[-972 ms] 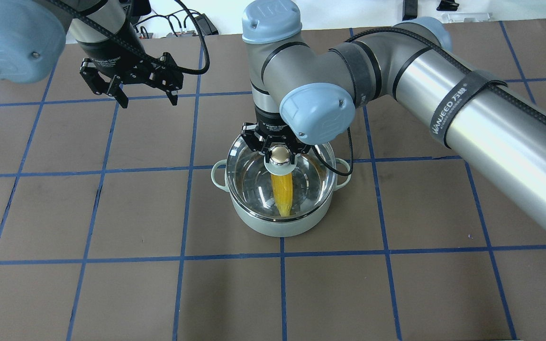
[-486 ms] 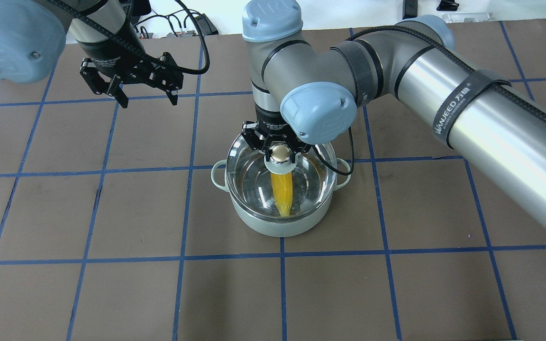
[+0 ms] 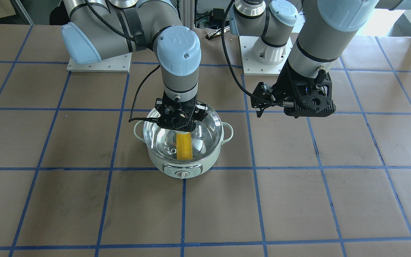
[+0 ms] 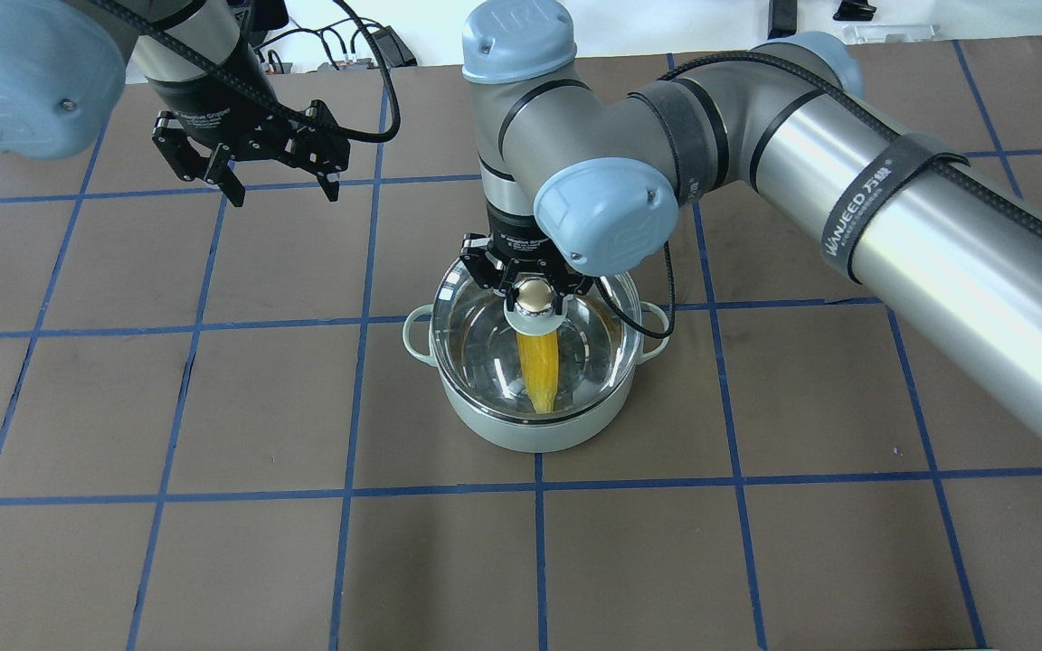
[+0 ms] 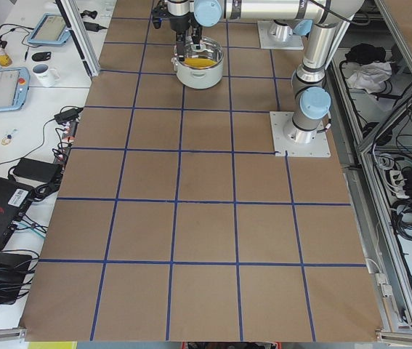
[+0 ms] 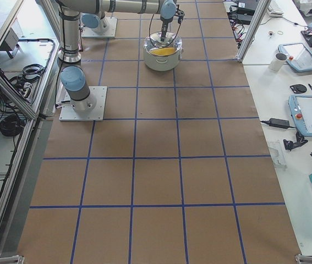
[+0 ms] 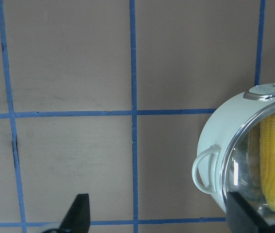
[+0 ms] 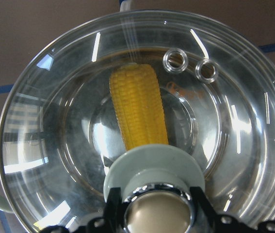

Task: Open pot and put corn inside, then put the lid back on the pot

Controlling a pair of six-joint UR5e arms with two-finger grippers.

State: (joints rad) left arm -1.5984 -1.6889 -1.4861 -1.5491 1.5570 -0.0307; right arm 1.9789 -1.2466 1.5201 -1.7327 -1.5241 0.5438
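Note:
The pale mint-green pot (image 4: pixel 530 436) stands mid-table, its dial panel (image 3: pixel 182 172) facing away from the robot. The yellow corn (image 4: pixel 539 362) lies inside it, seen through the glass in the right wrist view (image 8: pixel 139 107). The clear glass lid (image 4: pixel 485 344) sits on the pot's rim. My right gripper (image 4: pixel 535 291) points straight down over the lid's centre, its fingers closed on either side of the gold knob (image 8: pixel 156 213). My left gripper (image 4: pixel 284 193) is open and empty, hovering well to the left of and behind the pot; its view catches the pot's side (image 7: pixel 224 145).
The table (image 4: pixel 213 407) is brown with a grid of blue tape. The arm bases (image 3: pixel 266 50) are bolted at the robot's side. Tablets, a mug and cables lie on the white bench across the table from the arm bases.

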